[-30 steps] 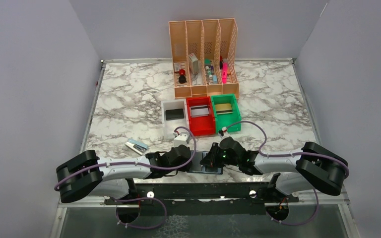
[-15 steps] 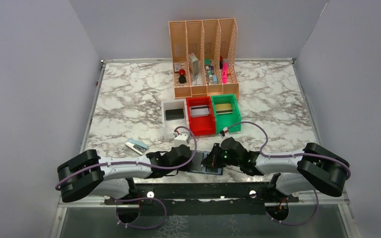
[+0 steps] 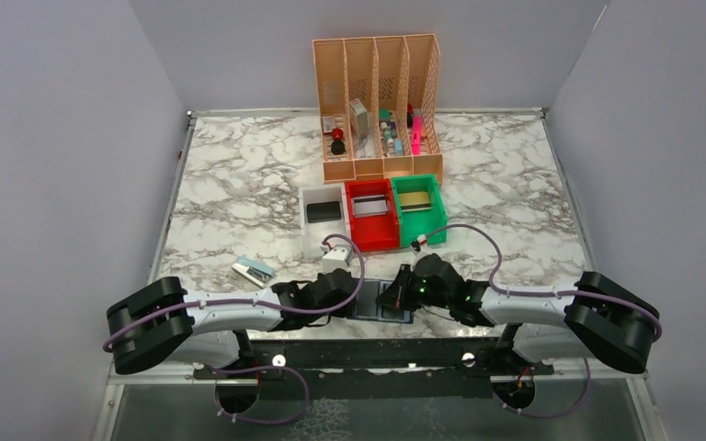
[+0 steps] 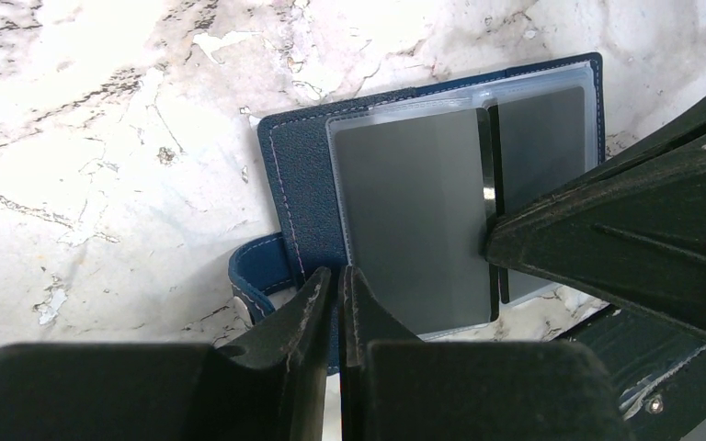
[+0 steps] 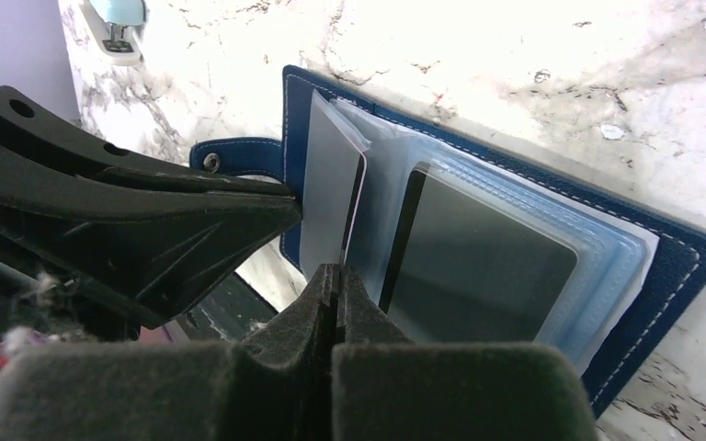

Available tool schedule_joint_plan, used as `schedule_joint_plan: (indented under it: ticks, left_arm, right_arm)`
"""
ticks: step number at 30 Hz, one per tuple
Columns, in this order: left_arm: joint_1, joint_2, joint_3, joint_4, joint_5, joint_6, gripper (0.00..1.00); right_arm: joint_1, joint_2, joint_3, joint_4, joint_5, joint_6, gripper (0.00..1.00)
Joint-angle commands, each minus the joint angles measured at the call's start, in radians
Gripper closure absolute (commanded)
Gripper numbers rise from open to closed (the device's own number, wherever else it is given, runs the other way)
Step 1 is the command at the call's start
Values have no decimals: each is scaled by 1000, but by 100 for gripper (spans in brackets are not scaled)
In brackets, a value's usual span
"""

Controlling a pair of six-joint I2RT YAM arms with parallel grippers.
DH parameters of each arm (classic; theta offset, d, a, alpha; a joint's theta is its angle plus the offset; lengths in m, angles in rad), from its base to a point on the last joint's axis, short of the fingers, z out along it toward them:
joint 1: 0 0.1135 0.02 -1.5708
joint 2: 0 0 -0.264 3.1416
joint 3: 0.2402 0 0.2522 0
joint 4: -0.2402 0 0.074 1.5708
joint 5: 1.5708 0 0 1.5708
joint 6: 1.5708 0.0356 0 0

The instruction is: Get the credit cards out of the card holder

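Observation:
The navy card holder (image 4: 299, 175) lies open near the table's front edge, between both arms (image 3: 381, 312). Its clear pockets hold grey credit cards (image 4: 414, 211). My left gripper (image 4: 338, 276) is shut on the holder's near edge, beside the strap. From the opposite side my right gripper (image 5: 335, 274) is shut on the thin edge of one credit card (image 5: 355, 211), which stands up out of its sleeve. A second grey card (image 5: 478, 266) lies flat in the pocket beside it. In the right wrist view the left gripper (image 5: 290, 200) touches the holder's (image 5: 671, 266) rim.
Behind the holder stand a white bin (image 3: 322, 216), a red bin (image 3: 370, 213) and a green bin (image 3: 417, 207), each with a card in it. Farther back is an orange slotted rack (image 3: 377, 101). A small blue stapler (image 3: 253, 270) lies left.
My right gripper's jaws have closed onto the card's edge, and the right arm's elbow has swung outward to the right. The left gripper and the holder have stayed put.

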Motion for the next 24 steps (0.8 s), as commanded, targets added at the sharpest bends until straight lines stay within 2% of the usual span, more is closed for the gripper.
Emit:
schedule_joint_plan:
  ticks: [1, 15, 24]
  left_arm:
    - [-7, 51, -24, -101, -29, -3, 88]
    - [-6, 19, -30, -121, -41, -2, 88]
    - [-6, -26, -31, -135, -44, -5, 88]
  right_arm:
    - [-13, -15, 10, -41, -33, -31, 99]
    - [-79, -29, 14, -108, -90, -74, 99]
    - [-96, -48, 16, -174, -57, -71, 99]
